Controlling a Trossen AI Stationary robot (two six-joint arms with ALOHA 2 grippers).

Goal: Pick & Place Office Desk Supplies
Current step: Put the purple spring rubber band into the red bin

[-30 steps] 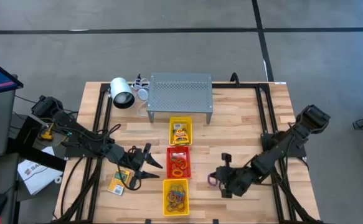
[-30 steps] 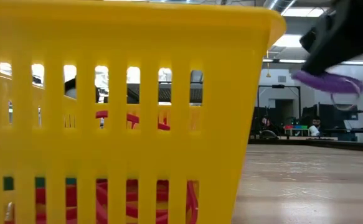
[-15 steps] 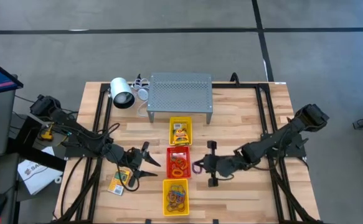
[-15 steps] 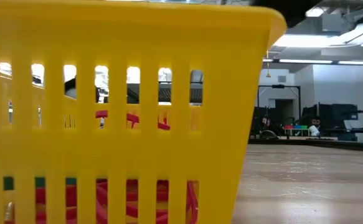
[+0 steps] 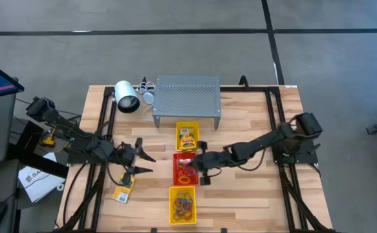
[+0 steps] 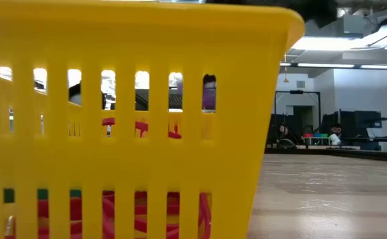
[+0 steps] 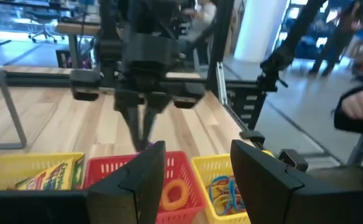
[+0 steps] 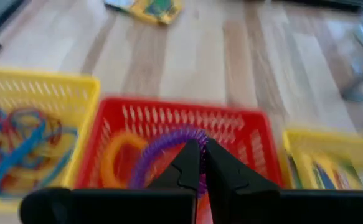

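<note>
Right gripper (image 8: 198, 163) – clenched on purple ring (image 8: 162, 149) – over red tray (image 8: 243, 124) holding orange ring (image 8: 116, 158).

You have a wooden table (image 5: 253, 129) here. Down its middle sit three trays in a line: a yellow tray (image 5: 187, 137) with packets, a red tray (image 5: 177, 169), then another yellow tray (image 5: 183, 204) with bands. A grey perforated stand (image 5: 187, 98) and white lamp (image 5: 126, 96) stand at the far edge. A card packet (image 5: 121, 192) lies near the left side.

Slotted plastic tray (image 6: 113, 40) (glossy), wood table (image 5: 253, 136)
</note>
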